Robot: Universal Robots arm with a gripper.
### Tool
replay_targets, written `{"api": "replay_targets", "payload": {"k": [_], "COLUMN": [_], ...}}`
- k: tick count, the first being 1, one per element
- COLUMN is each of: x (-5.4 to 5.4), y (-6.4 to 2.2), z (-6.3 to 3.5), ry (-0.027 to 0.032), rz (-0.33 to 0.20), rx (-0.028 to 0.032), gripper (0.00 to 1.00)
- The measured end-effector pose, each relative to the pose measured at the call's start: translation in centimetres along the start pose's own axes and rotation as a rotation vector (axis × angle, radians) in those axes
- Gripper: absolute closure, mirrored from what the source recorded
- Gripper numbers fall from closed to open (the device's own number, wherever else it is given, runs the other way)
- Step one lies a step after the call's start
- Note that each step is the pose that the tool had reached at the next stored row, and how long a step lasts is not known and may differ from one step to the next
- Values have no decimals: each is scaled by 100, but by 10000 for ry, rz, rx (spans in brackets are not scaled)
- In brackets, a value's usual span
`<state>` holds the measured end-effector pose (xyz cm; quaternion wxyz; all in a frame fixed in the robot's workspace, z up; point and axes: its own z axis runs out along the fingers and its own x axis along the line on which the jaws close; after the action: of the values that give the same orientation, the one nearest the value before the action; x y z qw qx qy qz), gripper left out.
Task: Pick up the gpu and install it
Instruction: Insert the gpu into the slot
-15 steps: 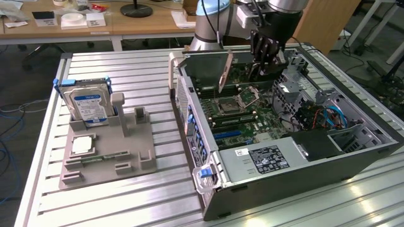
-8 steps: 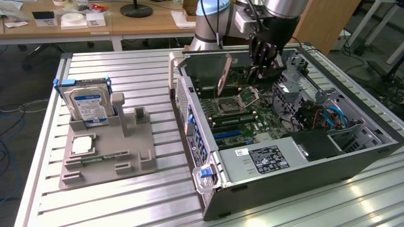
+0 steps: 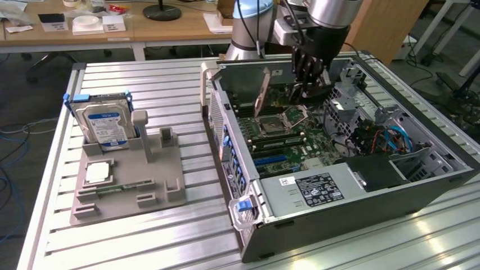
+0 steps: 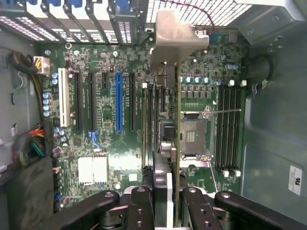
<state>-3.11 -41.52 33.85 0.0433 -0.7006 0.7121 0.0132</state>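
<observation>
We saw a slatted table (image 3: 150, 84) with an open case (image 3: 375, 208) lying on its side. On the exterior view's left, well apart from the case, a grey holder (image 3: 161, 169) carried a hard drive (image 3: 105, 124) standing upright. The arm (image 3: 330, 11) stood over the case with its wrist above it. The board (image 4: 129, 148) lay flat on the case floor, and in the exterior view the power supply (image 3: 315, 188) was at the near end.

The gpu (image 4: 178, 124) was inside the case, clamped between the fingers of the gripper (image 4: 165, 211), which were closed on its upper edge. It hung straight below the gripper, standing on edge, and as far as we could judge it did not touch the board. Its long axis ran from the gripper toward the rear wall of the case. Its bracket (image 4: 175, 38) was at that end, near the rear openings.

This axis was parallel to the blue slot (image 4: 118, 103), but the card was not over that slot. It hung just beside the socket (image 4: 194, 136), and some black slots lay between the card and the blue slot. We judged that this sideways offset was the relation that mattered. The socket lever (image 4: 223, 111) was near the card, and the cables (image 3: 390, 138) lay farther off. Nothing lay on the blue slot.
</observation>
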Motion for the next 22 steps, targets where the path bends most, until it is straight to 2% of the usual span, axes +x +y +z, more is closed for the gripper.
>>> {"api": "replay_targets", "payload": {"k": [7,14,22], "x": [51,78,101], "y": [41,89,100], "z": [71,124,138], "ry": [4,0,-1], "rz": [90,75,74], "rx": [11,181,185], "gripper": [72,72,72]}}
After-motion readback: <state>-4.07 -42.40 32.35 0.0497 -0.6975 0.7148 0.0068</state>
